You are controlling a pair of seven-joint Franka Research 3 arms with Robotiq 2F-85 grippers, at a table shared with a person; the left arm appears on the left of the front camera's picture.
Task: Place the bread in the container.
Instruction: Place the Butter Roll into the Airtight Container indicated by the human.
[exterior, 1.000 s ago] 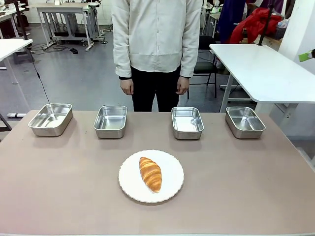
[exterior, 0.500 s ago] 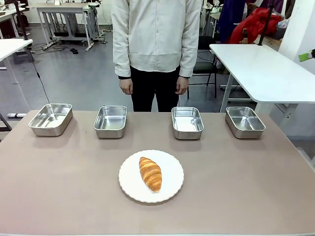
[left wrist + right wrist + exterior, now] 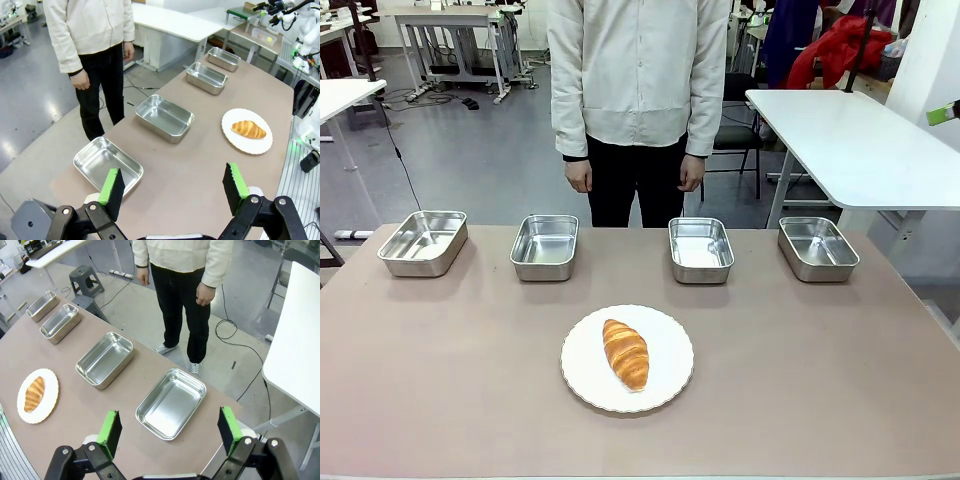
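Note:
A golden-brown croissant, the bread, lies on a round white plate at the middle of the brown table; it also shows as the bread and the bread in the wrist views. Several shiny steel pans line the far side: container, container, container, container. My left gripper hangs open high above the table's left end, over a pan. My right gripper hangs open above the right end, over a pan. Nothing is held.
A person in a cream jacket stands at the far edge, both hands down at the sides. White tables stand behind at the right and left. The plate's surroundings are bare brown tabletop.

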